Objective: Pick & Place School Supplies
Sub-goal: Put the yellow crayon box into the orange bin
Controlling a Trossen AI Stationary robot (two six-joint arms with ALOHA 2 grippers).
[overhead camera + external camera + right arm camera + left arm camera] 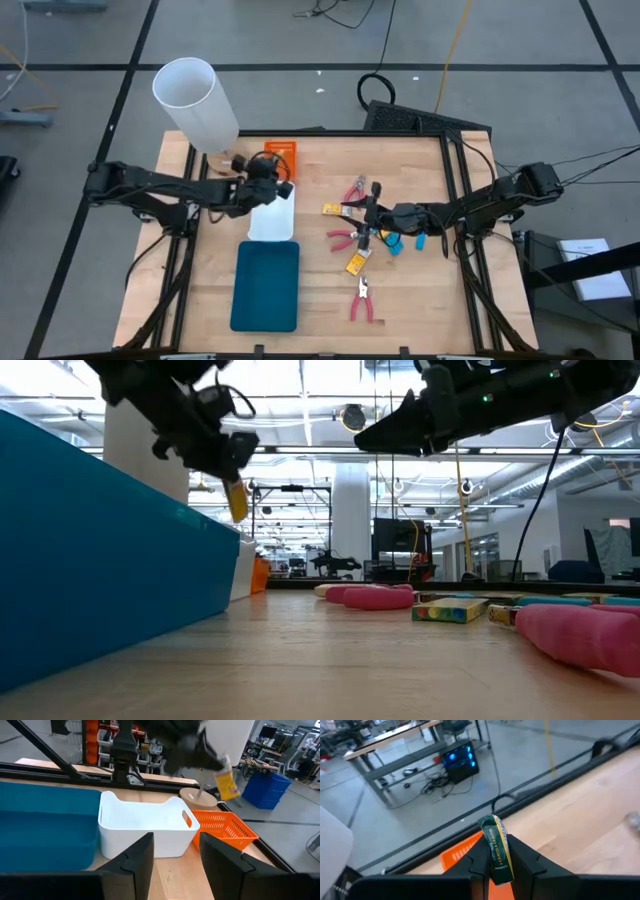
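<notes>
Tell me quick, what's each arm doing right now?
Left gripper: jaws shut on a yellow packet, raised by the orange tray. Right gripper: jaws open, empty, over the loose supplies. Nothing in the way.

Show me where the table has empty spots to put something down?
Bare wood lies along the table's front edge, right of the teal tray, and along the far edge beyond the red-handled tools. It is crowded mid-right, where packets, blue pieces and pliers cluster under the right gripper. The left gripper holds a yellow packet near the orange tray.
</notes>
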